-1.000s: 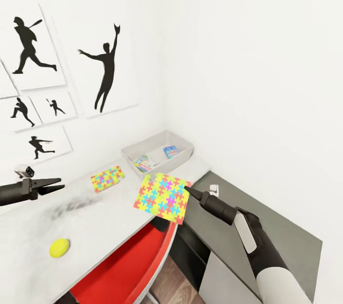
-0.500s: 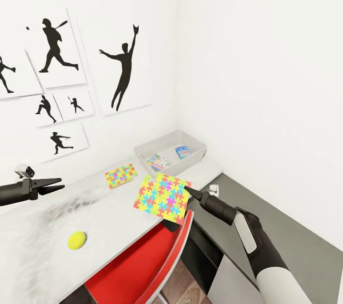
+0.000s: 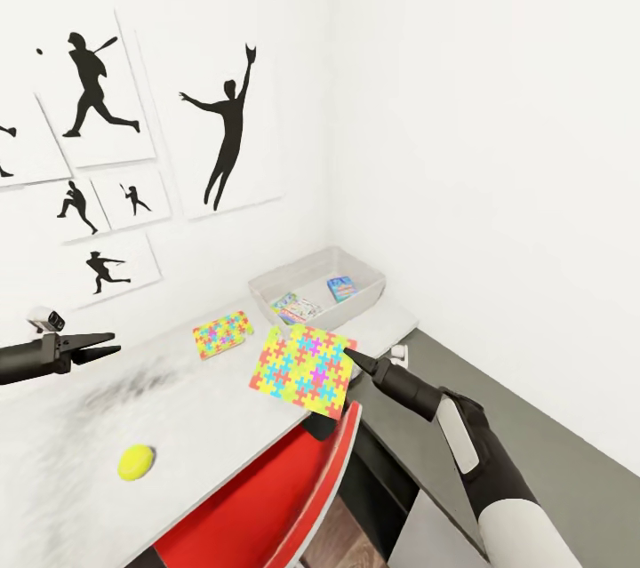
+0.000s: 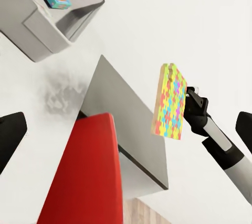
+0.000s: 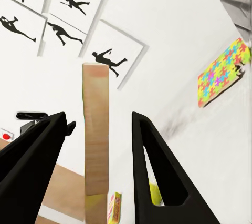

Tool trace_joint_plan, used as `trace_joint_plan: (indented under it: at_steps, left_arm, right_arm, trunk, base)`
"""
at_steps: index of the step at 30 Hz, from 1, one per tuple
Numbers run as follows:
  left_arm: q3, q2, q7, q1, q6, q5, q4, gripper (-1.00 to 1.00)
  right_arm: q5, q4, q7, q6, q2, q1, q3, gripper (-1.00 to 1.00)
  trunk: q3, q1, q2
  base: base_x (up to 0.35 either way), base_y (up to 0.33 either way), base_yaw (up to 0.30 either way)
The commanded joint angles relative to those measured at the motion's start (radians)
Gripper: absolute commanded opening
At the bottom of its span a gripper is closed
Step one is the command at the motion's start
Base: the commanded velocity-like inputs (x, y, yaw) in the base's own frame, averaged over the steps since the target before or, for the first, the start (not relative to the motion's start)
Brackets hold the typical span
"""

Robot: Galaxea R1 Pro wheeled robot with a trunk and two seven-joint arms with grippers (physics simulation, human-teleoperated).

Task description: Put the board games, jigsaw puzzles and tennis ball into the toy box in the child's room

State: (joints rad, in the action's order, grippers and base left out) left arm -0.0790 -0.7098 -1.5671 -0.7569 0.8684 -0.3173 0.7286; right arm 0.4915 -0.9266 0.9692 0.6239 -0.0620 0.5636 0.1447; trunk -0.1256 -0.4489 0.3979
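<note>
One jigsaw puzzle (image 3: 304, 370) held on edge by the right gripper (image 3: 349, 358), short of the toy box (image 3: 317, 287).
Thin, stiff, light, probably slick; jaws pinch one corner, so it may pivot; left gripper (image 3: 100, 342) jaws wide open, empty.

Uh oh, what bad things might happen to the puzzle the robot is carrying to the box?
1. The right gripper holds the jigsaw puzzle by one edge only, in the air near the table's edge, above the red chair. It might slip and fall.
2. The toy box already holds two games, so the puzzle might catch on the rim or land tilted.
3. The swinging puzzle might bump the second puzzle.
</note>
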Motion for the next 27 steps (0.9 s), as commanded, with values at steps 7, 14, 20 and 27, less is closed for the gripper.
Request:
trace_joint_plan:
  at_steps: [7, 14, 20, 27]
  left_arm:
    - [0.001, 0.0, -0.004, -0.001, 0.011, 0.0, 0.0, 1.0]
    - [0.001, 0.001, -0.004, -0.001, 0.011, 0.0, 0.0, 1.0]
    - [0.001, 0.001, -0.004, -0.001, 0.011, 0.0, 0.0, 1.0]
    - [0.001, 0.001, -0.004, -0.001, 0.011, 0.0, 0.0, 1.0]
  right_arm:
    - [0.002, 0.0, 0.002, 0.007, -0.001, 0.001, 0.003, -1.0]
    - [0.002, 0.0, 0.002, 0.007, -0.001, 0.001, 0.003, -1.0]
    - [0.002, 0.0, 0.002, 0.007, -0.001, 0.001, 0.003, -1.0]
    - [0.002, 0.0, 0.002, 0.007, -0.001, 0.001, 0.003, -1.0]
  trunk:
    - [-0.002, -0.001, 0.002]
    - [-0.002, -0.001, 0.002]
    - [-0.002, -0.001, 0.002]
    - [-0.002, -0.001, 0.002]
  base:
    - [0.196, -0.034, 0.041]
    - [0.142, -0.086, 0.255]
    - [0.058, -0.048, 0.217]
    - [0.09, -0.005, 0.03]
